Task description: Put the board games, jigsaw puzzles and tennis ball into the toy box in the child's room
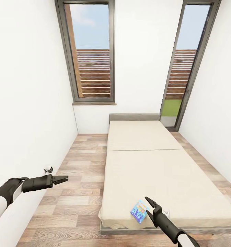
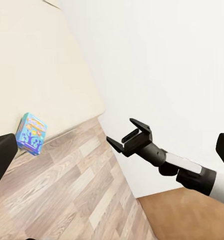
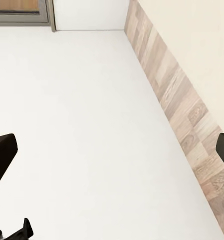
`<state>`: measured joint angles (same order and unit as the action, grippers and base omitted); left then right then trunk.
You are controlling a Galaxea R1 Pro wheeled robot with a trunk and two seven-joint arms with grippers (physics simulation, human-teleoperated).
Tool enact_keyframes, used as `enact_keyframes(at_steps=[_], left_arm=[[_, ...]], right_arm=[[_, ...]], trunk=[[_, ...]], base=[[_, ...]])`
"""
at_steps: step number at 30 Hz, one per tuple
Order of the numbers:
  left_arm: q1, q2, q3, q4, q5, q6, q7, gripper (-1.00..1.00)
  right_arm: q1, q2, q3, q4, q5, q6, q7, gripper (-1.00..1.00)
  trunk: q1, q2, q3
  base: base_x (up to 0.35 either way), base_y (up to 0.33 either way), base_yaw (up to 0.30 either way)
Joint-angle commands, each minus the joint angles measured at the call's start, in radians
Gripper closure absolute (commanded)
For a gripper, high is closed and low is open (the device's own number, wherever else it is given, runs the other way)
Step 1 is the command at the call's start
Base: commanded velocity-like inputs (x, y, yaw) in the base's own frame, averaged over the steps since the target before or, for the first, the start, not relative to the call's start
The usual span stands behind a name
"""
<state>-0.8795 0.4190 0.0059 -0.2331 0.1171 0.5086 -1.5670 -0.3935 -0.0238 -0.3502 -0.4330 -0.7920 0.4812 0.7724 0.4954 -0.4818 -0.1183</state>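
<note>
- Presently, item one: small blue board game (image 1: 139, 211), flat on the bed (image 1: 163, 178) at its near corner, close to the mattress edge; also seen from the left wrist (image 2: 31, 133).
- Right gripper (image 1: 149, 206): jaws spread wide, empty, tips up in the air, well clear of the box, not touching it; seen from the left wrist too (image 2: 127, 137).
- Left gripper (image 1: 62, 179): held out over the wood floor (image 1: 74, 192) near the white wall (image 1: 29, 103), well apart from the box; jaws are wide open, holding nothing.
- Handling note, a judgement: lower the right jaws squarely across the box's thin edges, closing only once both fingers straddle it.
- Risk: a glancing touch may nudge it off the mattress.
</note>
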Motion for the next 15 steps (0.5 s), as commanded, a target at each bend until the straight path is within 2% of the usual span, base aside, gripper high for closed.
enact_keyframes(at_steps=[1, 8, 15], left_arm=[[-0.001, 0.000, 0.001, 0.000, 0.000, 0.013, -0.004, -1.00], [-0.001, -0.004, 0.007, -0.005, 0.001, 0.071, -0.004, -1.00], [-0.001, -0.005, 0.009, -0.006, 0.003, 0.082, -0.004, -1.00]], right_arm=[[-0.001, 0.001, -0.003, 0.000, -0.005, 0.008, 0.002, -1.00], [-0.001, 0.002, -0.003, 0.003, -0.009, 0.012, -0.006, -1.00], [-0.001, 0.003, -0.004, 0.008, -0.014, 0.020, -0.016, -1.00]], trunk=[[0.004, -0.009, -0.005], [0.031, -0.058, -0.027], [0.058, -0.107, -0.049]], base=[[0.000, 0.000, 0.000], [0.000, 0.000, 0.000], [0.000, 0.000, 0.000]])
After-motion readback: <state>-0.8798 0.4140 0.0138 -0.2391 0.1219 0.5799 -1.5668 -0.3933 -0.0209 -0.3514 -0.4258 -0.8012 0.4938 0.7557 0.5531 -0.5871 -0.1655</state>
